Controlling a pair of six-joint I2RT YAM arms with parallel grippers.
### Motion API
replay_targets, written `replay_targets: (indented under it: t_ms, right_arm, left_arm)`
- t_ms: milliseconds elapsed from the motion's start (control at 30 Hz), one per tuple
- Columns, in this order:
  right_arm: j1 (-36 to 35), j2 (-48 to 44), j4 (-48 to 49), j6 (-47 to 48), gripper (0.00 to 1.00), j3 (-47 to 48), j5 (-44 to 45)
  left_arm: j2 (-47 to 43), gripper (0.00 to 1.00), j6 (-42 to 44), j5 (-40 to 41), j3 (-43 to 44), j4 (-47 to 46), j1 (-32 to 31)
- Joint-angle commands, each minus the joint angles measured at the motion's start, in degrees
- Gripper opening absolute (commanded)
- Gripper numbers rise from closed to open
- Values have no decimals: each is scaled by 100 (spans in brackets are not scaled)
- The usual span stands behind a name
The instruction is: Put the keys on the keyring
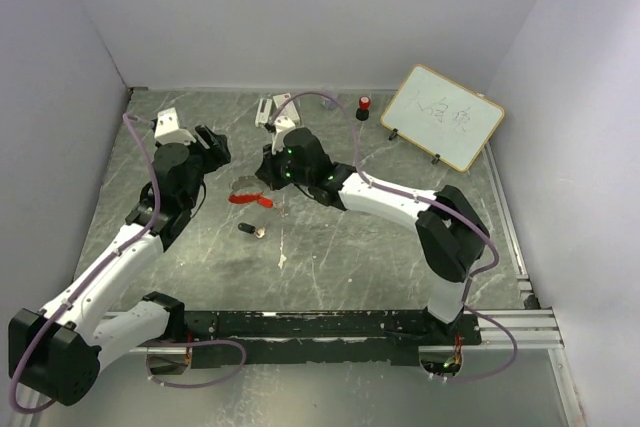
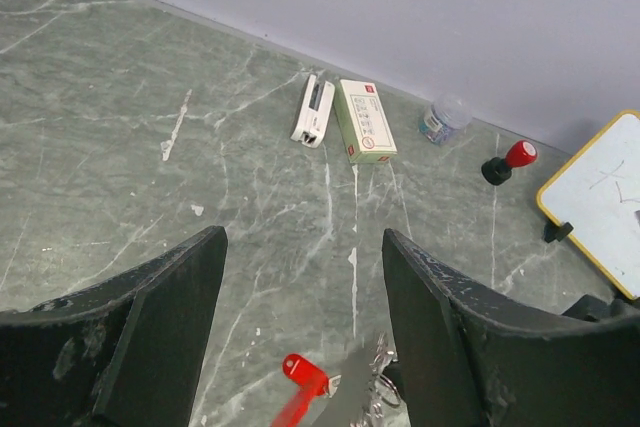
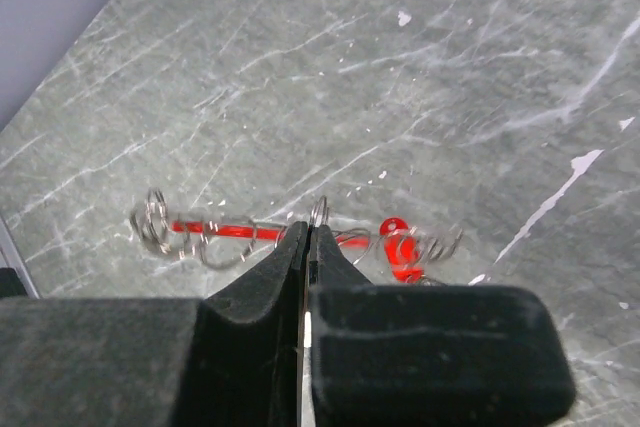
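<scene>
Right gripper [image 3: 308, 239] jaws were pressed together at the keyring [image 3: 150, 219], with a thin wire loop poking up at the tips; pinched or not, couldn't tell. Left gripper [image 2: 300, 327] jaws stood wide apart above it. Two keys: the red-tag key [image 3: 400, 247] lay at the ring cluster. The black-tag key [image 1: 250, 231] lay apart on the table [image 1: 350, 247], nearer the bases, long axis left-right, blade pointing right. One red fob [image 3: 215, 230] also lay left-right.

— Any txt legible?
— On whiteboard [image 1: 443, 117]: handwritten marks, can't make out. Green box [image 2: 364, 120]: red logo + fine print, too small. Jar [image 2: 443, 119] label: blurred.
— Nos., brands?
— None readable.
</scene>
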State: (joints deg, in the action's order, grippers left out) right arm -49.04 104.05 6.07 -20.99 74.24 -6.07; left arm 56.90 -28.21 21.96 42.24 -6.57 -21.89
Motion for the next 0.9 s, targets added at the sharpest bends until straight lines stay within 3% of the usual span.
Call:
replay_targets:
  t_ms: [0, 533, 867]
  right_arm:
    - [76, -343, 2, 175, 0, -110, 315]
    - [118, -1929, -745, 305, 0, -1525, 1566]
    - [159, -2951, -1092, 166, 0, -2407, 2091]
  left_arm:
    - [-142, 74, 24, -169, -31, -46, 52]
    - [-78, 73, -106, -730, -115, -91, 53]
    - [57, 67, 17, -3113, -720, -1207, 44]
